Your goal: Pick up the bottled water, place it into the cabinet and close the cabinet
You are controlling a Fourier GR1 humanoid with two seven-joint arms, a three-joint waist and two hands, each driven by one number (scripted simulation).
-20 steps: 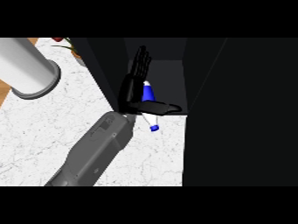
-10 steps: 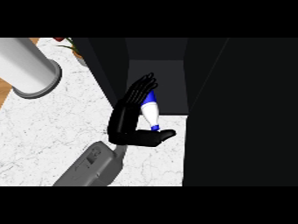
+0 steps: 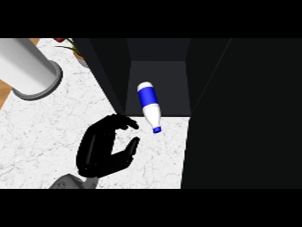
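Observation:
The water bottle, white with a blue label and blue cap, lies tilted on the cabinet floor. Its cap end points toward me and pokes out past the floor's front edge over the counter. My left hand hovers over the marble counter, below and left of the bottle. It is apart from the bottle, with its fingers loosely curved, its thumb to the right and nothing in it. The cabinet's inside is dark and open at the front. My right hand does not show.
A wide dark panel, which may be the cabinet's door or side, fills the right of the view. A big grey cylinder slants in at the upper left over the white marble counter. A plant peeks in at the top.
My left hand let go of the bottle and drew back out of the cabinet, down and to the left. The bottle stays behind, lying at the cabinet's opening.

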